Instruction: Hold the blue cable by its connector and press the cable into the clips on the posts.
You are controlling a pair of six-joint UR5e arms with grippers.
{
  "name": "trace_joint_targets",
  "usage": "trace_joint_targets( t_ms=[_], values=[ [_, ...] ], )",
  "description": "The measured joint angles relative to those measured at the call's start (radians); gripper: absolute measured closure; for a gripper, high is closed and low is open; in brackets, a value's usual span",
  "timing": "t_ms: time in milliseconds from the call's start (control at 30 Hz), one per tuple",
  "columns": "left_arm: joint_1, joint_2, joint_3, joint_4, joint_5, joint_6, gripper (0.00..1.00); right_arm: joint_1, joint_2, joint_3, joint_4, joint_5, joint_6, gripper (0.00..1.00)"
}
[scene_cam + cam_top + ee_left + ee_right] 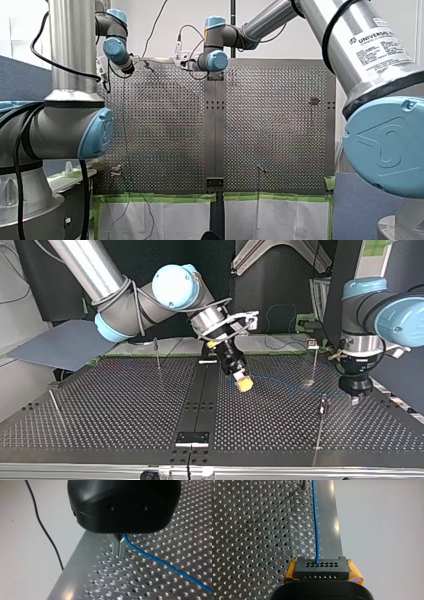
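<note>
The thin blue cable runs just above the perforated table between my two grippers. At the top view's right, my left gripper, black with metal fingers, points down at the table. In the left wrist view that left gripper is shut on the blue cable's end, and the connector itself is hidden. My right gripper has yellow pads and tilts down near the table's middle. In the right wrist view the right gripper is shut on a black connector of the blue cable, which leads straight ahead past a post.
Thin posts stand on the table: one beside my left gripper, one with a clip behind it, one at the top view's far left, one at the back. A dark centre strip divides the table.
</note>
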Motion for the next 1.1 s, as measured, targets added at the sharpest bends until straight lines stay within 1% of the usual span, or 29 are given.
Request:
trace_joint_targets(
  t_ms=[167, 333, 533, 700, 867, 1100],
  values=[
    [0.001, 0.0, -0.017, 0.019, 0.008, 0.0, 1.0, -0.005, 0.0, 0.0, 0.001, 0.001, 0.0, 1.0],
    [0.007, -0.001, -0.016, 0.041, 0.039, -0.005, 1.0, -0.011, 0.001, 0.0, 0.001, 0.001, 0.0, 1.0],
    [0.014, -0.012, -0.001, 0.055, 0.08, -0.025, 1.0, -0.026, 0.003, 0.0, 0.002, 0.001, 0.001, 1.0],
    [0.021, -0.045, 0.015, 0.054, 0.101, -0.029, 1.0, -0.035, 0.005, 0.0, 0.001, 0.001, 0.002, 1.0],
    [0.028, -0.064, 0.025, 0.055, 0.112, -0.034, 1.0, -0.042, 0.006, 0.0, 0.002, 0.0, 0.002, 1.0],
    [0.031, -0.066, 0.06, 0.057, 0.127, -0.068, 1.0, -0.05, 0.007, 0.0, 0.0, 0.001, 0.002, 1.0]
  ],
)
